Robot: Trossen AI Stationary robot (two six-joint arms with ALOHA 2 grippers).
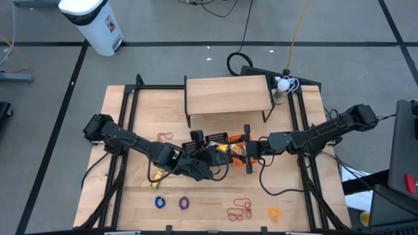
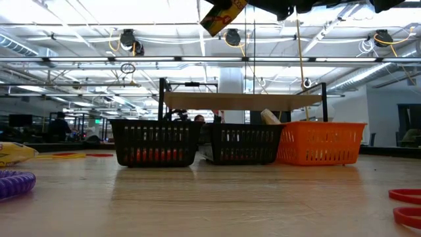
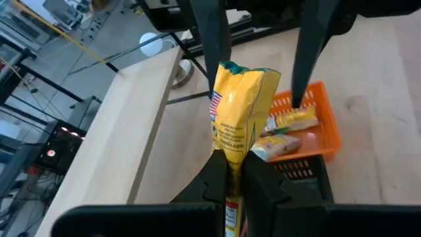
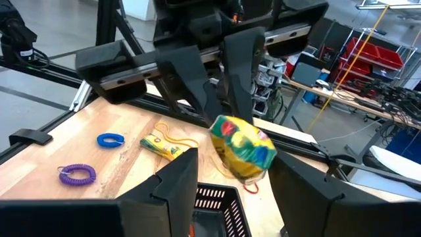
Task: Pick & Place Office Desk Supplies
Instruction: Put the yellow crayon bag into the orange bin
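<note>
2 dark jointed arms w/ black cables, blocky black fingers

The yellow foil packet with a green top, pinched between the closed fingers of the left gripper, carries a small flag-like mark and several lines of dark print, but the lettering is too small to read. The yellow oblong packets lying in the orange plastic basket show printing that cannot be made out either. The white bin beyond the table bears a red-and-dark label, also illegible. No word, brand or number can be read anywhere
</note>
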